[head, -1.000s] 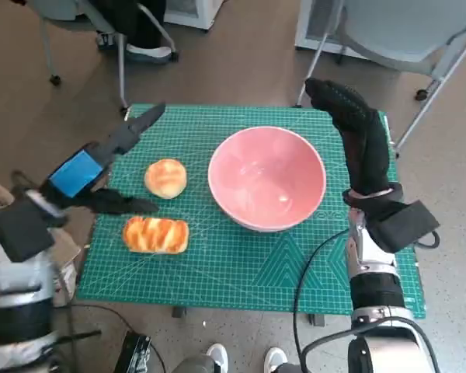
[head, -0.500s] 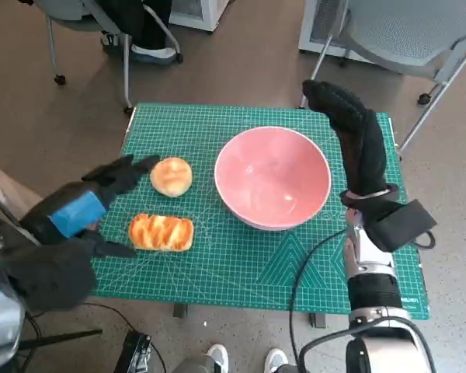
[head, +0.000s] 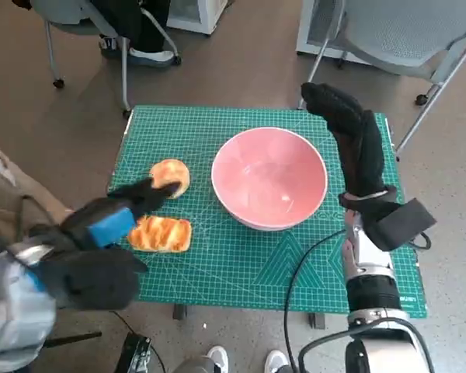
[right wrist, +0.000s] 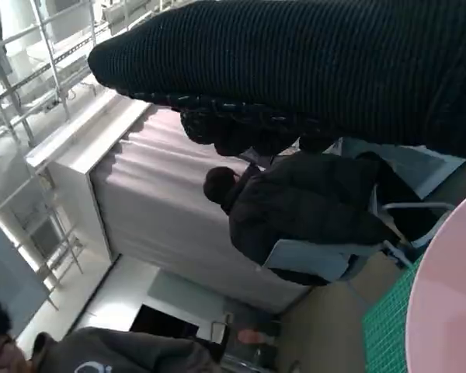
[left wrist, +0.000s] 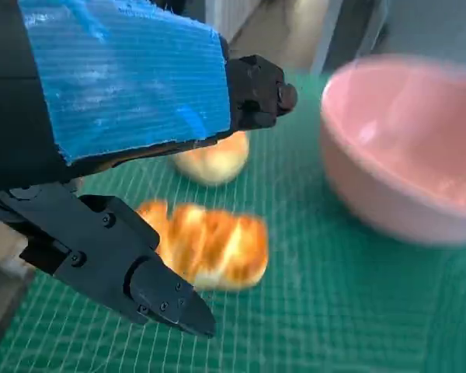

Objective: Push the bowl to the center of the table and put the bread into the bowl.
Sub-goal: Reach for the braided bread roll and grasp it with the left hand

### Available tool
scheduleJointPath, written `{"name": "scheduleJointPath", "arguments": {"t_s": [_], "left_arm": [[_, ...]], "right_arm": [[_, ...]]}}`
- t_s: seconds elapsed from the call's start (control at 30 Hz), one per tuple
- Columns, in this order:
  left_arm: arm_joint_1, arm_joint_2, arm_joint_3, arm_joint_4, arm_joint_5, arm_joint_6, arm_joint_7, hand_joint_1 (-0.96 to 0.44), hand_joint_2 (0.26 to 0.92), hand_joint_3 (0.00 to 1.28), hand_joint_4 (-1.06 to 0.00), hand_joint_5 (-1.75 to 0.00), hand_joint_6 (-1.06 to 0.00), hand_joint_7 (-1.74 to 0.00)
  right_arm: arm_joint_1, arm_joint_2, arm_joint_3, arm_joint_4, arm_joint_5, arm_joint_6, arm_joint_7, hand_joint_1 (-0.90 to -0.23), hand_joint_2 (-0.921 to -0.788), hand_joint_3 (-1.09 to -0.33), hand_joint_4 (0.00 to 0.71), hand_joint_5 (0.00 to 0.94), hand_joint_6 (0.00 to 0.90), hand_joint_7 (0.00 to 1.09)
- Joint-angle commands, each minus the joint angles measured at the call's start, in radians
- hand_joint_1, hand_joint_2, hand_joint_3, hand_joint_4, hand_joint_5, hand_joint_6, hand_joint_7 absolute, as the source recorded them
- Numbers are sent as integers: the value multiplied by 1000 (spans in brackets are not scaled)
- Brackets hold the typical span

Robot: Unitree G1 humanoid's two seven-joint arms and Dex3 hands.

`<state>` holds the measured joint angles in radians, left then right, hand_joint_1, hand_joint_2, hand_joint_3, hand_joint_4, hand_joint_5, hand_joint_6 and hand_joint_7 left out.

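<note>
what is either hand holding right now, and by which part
Nothing is held. The left hand hovers open over the two breads, the long loaf and the round bun. The right hand stands beside the pink bowl, gripping nothing.

An office or lab: wheeled chairs, white cabinets, seated person.

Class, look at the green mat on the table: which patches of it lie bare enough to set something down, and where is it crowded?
Bare mat runs along the near edge, in front of the pink bowl and the striped bread. Another bare strip lies along the far edge behind the bowl and the round bun. It is crowded on the left, where the left hand hovers over both breads, and beside the bowl, where the right hand stands.
</note>
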<state>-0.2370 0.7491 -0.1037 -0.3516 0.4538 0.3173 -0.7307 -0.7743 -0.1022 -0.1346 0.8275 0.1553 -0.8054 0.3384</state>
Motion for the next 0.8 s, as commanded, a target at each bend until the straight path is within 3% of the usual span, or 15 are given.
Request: {"name": "scheduleJointPath", "arguments": {"t_s": [0.03, 0.4, 0.8], "left_arm": [[-64, -17, -67, 91, 57, 15, 20, -343, 661, 9, -17, -5, -170, -22], [-144, -60, -164, 197, 155, 85, 27, -355, 659, 5, -47, -5, -190, -9], [-156, -73, -188, 237, 193, 82, 50, -326, 665, 5, -81, -8, -218, -9]], "right_arm": [[25, 0, 0, 9, 9, 18, 13, -694, -921, -826, 194, 5, 191, 129], [39, -10, -4, -7, 12, 11, 22, -692, -921, -829, 192, 3, 185, 137], [43, -17, -9, -6, 14, 6, 29, -680, -921, -833, 183, 0, 177, 149]]}}
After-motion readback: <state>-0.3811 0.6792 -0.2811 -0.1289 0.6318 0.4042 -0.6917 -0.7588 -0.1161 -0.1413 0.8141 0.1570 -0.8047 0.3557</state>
